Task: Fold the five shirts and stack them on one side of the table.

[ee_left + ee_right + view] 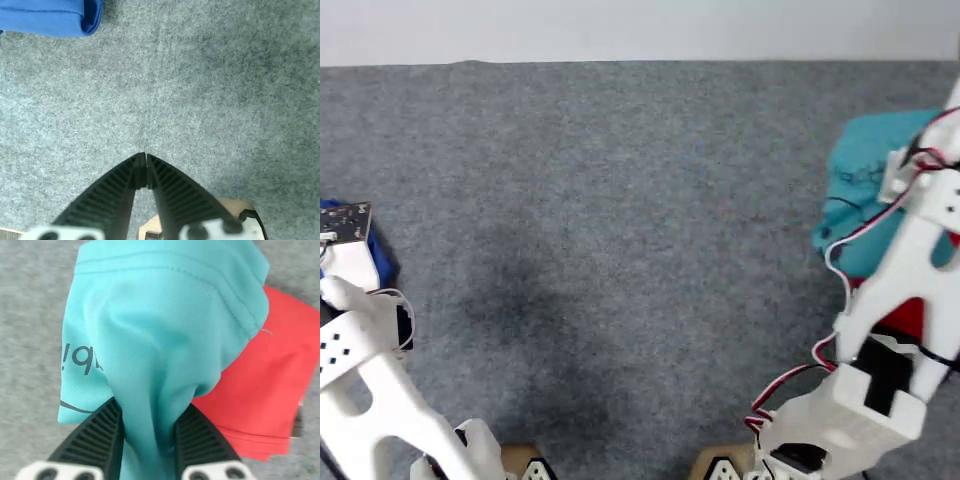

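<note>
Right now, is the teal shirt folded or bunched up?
Bunched up: the right gripper pinches a gathered ridge of the teal shirt, draped over the folded red shirt.

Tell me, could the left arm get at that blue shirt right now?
Probably yes: the blue shirt lies near the left gripper with only grey mat between; its shut, empty jaws would need opening first.

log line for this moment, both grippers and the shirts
left gripper: shut, empty, over table | right gripper: shut on teal shirt | teal shirt: partly over red shirt | blue shirt: near left gripper
</note>
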### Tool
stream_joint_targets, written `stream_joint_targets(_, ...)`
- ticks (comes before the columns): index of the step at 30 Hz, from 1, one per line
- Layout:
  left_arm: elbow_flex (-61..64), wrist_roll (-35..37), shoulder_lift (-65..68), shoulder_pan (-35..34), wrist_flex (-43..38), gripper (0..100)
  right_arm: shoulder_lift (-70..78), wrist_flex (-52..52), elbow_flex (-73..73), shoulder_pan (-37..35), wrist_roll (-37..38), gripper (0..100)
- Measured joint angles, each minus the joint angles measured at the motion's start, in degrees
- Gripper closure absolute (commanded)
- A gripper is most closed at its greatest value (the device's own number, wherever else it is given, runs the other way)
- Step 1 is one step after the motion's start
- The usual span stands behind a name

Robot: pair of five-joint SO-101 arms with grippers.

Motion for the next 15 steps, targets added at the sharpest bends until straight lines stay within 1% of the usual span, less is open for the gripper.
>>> stream_joint_targets(8, 0.0, 0.0, 0.0, 0.0, 0.0, 100, 6.0, -2.9, 0.0, 8.4, 5.4, 98.9)
stream_joint_targets(15, 0.1, 0.0, 0.0, 0.0, -0.1, 100, 10.0, -5.6, 0.0, 12.7, 8.6, 98.9)
